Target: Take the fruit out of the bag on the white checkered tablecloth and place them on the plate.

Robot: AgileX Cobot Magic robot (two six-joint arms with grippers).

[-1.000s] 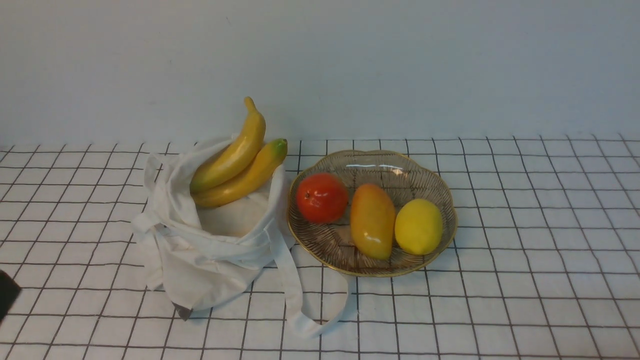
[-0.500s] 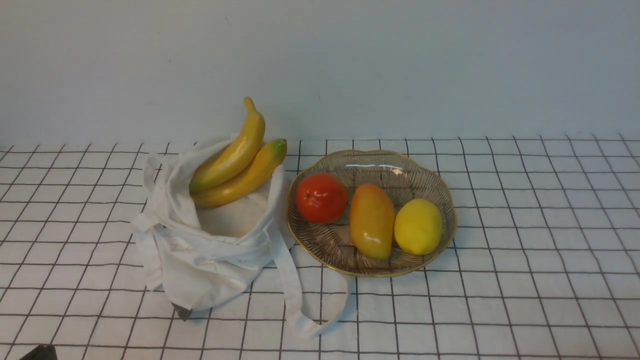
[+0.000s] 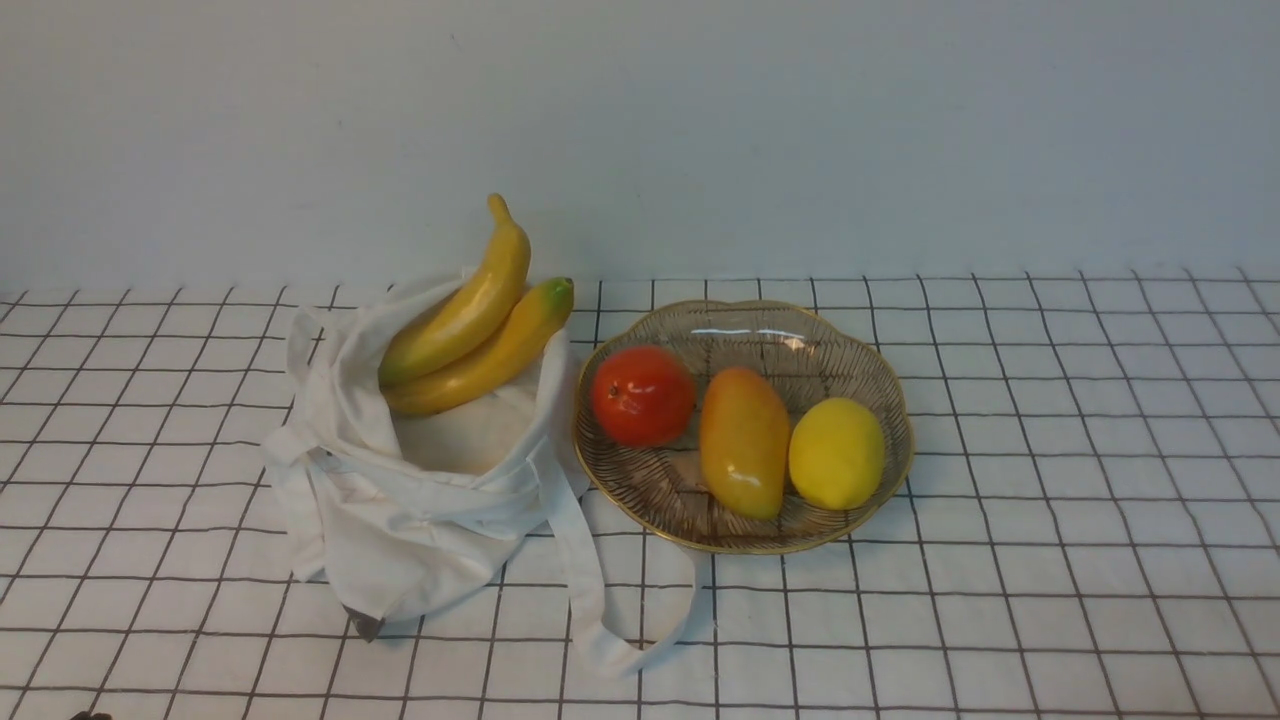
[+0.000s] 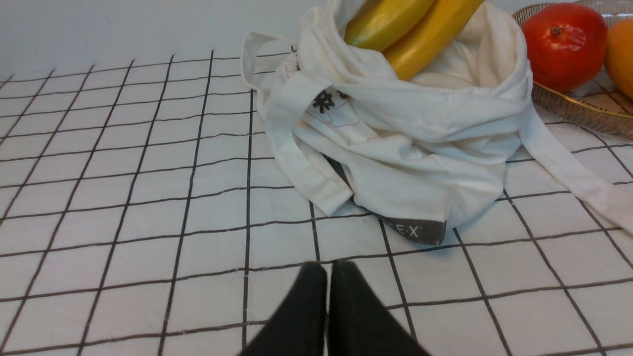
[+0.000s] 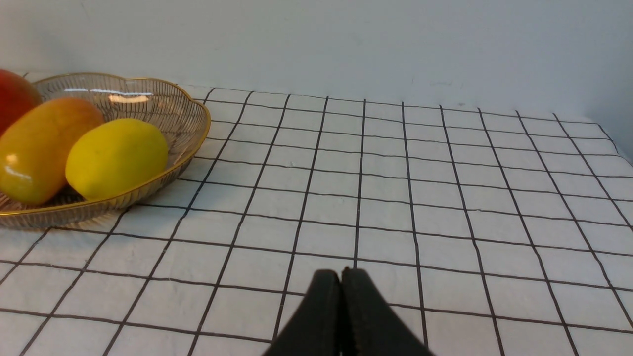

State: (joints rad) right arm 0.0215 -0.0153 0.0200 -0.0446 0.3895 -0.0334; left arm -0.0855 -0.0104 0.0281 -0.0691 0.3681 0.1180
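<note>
The white cloth bag [image 3: 420, 480] stands slumped on the white checkered tablecloth [image 3: 1050, 500], its long strap [image 3: 590, 590] trailing forward. Two yellow bananas [image 3: 470, 320], one green-tipped, stick out of its mouth. The gold-rimmed glass plate [image 3: 760, 330] to its right holds the round red-orange fruit [image 3: 643, 395], an orange mango-like fruit [image 3: 744, 440] and a yellow lemon-like fruit [image 3: 836, 453]. My left gripper [image 4: 328, 269] is shut and empty, low over the cloth, short of the bag [image 4: 405, 133]. My right gripper [image 5: 341, 274] is shut and empty, over bare cloth beside the plate [image 5: 193, 143].
A plain pale wall [image 3: 800, 130] runs close behind the bag and plate. A dark label [image 4: 413, 228] shows at the bag's lower corner. Neither gripper's fingers show in the front view; only a dark speck sits at its bottom left edge.
The dark part of my left arm at the front view's left edge has dropped down and almost out of the picture. The bag, plate and fruit have not moved.
</note>
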